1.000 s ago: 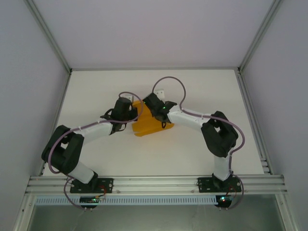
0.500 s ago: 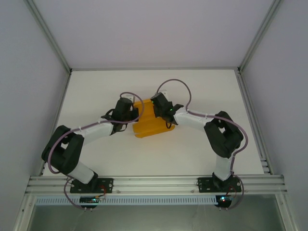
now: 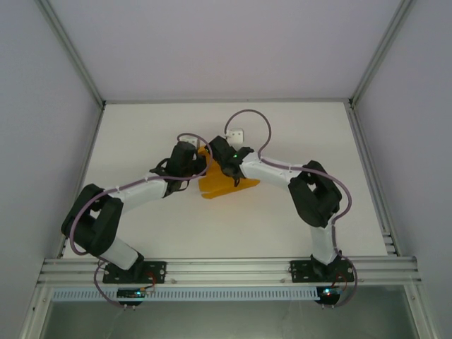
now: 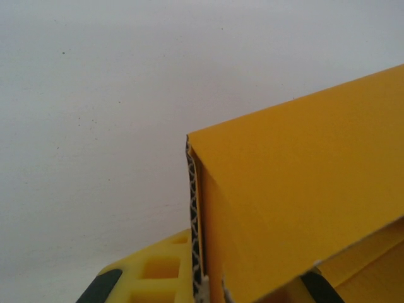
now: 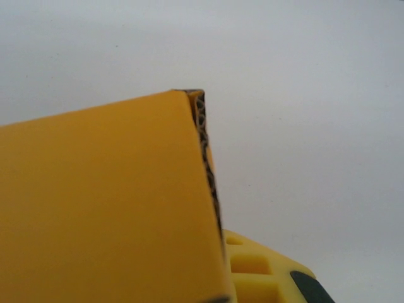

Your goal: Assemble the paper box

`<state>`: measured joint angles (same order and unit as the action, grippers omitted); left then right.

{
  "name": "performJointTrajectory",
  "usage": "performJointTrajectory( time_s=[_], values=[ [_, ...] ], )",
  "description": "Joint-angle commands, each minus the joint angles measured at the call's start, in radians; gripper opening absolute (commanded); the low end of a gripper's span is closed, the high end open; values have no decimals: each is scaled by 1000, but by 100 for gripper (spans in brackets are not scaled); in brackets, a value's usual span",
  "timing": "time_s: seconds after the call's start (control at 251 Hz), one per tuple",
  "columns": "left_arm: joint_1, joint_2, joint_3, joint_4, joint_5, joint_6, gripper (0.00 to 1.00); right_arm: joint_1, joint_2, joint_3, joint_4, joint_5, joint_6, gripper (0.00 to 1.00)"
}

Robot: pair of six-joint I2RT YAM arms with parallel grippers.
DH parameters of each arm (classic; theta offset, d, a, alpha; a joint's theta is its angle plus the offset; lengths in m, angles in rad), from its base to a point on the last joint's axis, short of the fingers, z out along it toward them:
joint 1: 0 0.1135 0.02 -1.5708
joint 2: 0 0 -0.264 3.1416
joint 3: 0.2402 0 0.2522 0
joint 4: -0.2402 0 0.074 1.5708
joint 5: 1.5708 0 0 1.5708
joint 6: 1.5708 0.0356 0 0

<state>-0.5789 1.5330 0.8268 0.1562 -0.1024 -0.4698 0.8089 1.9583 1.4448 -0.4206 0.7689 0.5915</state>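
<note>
While the left gripper (image 4: 208, 287) and right gripper (image 3: 217, 154) each clamp tight on the box (image 3: 227, 188), its folded card stands upright between their fingers (image 4: 161, 278), probably to set the creases squarely.

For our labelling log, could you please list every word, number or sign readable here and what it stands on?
None can be read. The paper box is plain orange-yellow card, no print on the faces shown. The small white piece on the table is too small to tell whether it bears any mark.
</note>
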Motion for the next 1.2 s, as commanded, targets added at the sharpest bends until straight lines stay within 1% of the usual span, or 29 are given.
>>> performJointTrajectory(
  time_s=[0.0, 0.068, 0.14, 0.192, 0.208, 0.287, 0.339, 0.387, 0.431, 0.479, 0.575, 0.674, 0.758, 0.846, 0.978, 1.038, 1.133, 1.197],
  values=[
    [2, -16, 29, -86, -28, -16, 0, -42, 7, -12, 10, 158, 0, 0],
    [3, -16, 33, -91, -32, -16, 0, -36, -21, -61, 128, 113, -81, 1],
    [3, -20, 34, -92, -31, -14, 0, -34, -67, -129, 257, 4, -178, 9],
    [3, -22, 34, -93, -31, -13, 0, -34, -108, -182, 332, -71, -210, 10],
    [3, -23, 36, -94, -32, -12, 0, -34, -125, -199, 362, -92, -232, 12],
    [3, -29, 36, -99, -34, -10, 0, -33, -187, -282, 494, -185, -362, 27],
    [2, -33, 34, -99, -31, -9, 0, -31, -222, -312, 507, -308, -407, 40],
    [4, -36, 33, -97, -30, -8, 0, -30, -245, -326, 508, -371, -426, 50],
    [3, -37, 34, -98, -28, -6, 0, -30, -263, -333, 498, -447, -460, 65],
    [3, -37, 35, -98, -28, -4, 0, -24, -279, -338, 479, -482, -462, 75],
    [3, -42, 34, -98, -18, 7, 0, -8, -313, -353, 483, -496, -463, 86],
    [4, -55, 29, -98, -13, 18, 0, -4, -352, -366, 471, -481, -462, 92],
    [5, -71, 22, -99, -21, 34, 0, -2, -395, -383, 444, -452, -461, 95],
    [7, -86, 16, -102, -27, 46, 0, -9, -454, -417, 404, -471, -456, 96],
    [11, -94, 8, -109, -31, 57, 0, -39, -581, -490, 369, -570, -481, 95],
    [15, -95, 5, -108, -31, 64, 0, -61, -644, -530, 362, -596, -480, 96],
    [18, -99, -4, -101, -28, 73, 0, -141, -743, -588, 323, -690, -453, 96],
    [21, -102, -6, -98, -22, 78, 0, -212, -797, -632, 325, -809, -441, 94]
  ],
)
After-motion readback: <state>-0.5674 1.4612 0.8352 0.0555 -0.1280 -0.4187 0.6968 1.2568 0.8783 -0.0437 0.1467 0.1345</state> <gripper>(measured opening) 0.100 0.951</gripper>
